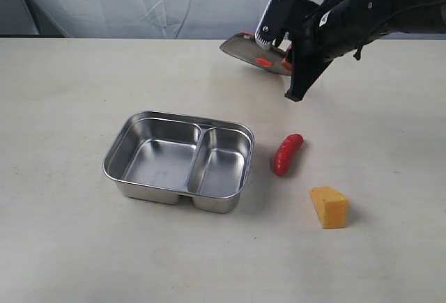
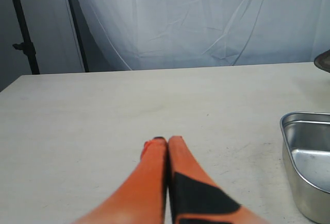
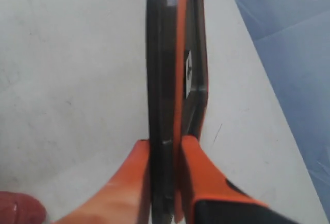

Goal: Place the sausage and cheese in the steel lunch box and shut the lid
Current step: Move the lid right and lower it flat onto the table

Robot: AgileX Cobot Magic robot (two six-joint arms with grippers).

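While lid (image 1: 240, 46) hangs aloft, sausage (image 1: 287, 154) beside box (image 1: 150, 193) edge.

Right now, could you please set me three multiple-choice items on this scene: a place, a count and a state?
1. Where is the sausage relative to the steel lunch box? A inside it; B on its rim; C on the table beside it.
2. How many compartments has it? A one; B two; C three.
3. The right end effector is: A shut on the lid; B open; C shut, empty.
Answers: C, it lies on bare table; B, one divider splits it; A, it clamps the lid's edge.
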